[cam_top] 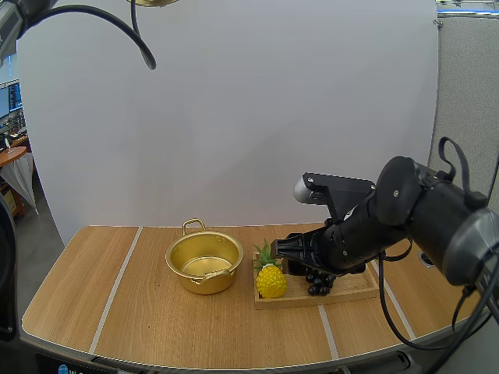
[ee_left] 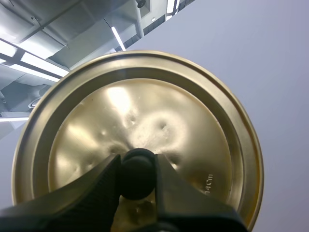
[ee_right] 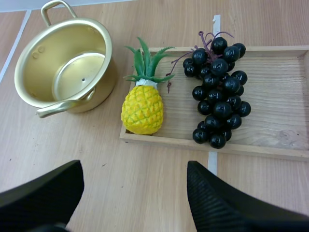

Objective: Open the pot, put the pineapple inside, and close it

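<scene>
The golden pot (cam_top: 204, 262) stands open and empty on the table, also seen as the pot (ee_right: 63, 67) in the right wrist view. Its golden lid (ee_left: 140, 121) is held high in the air, my left gripper (ee_left: 137, 170) shut on the lid's black knob (ee_left: 137, 176). A yellow pineapple (cam_top: 270, 279) with green leaves lies on the left end of the wooden tray (cam_top: 351, 293), close beside the pot. My right gripper (cam_top: 279, 248) hovers well above and to the right of the pineapple (ee_right: 142, 108), open, its fingers (ee_right: 227, 203) wide apart with nothing between them.
A bunch of dark grapes (ee_right: 217, 92) lies on the tray (ee_right: 275, 125) right of the pineapple. The lid's edge (cam_top: 153, 2) shows high over the table's left half. Bare tabletop lies left of and in front of the pot.
</scene>
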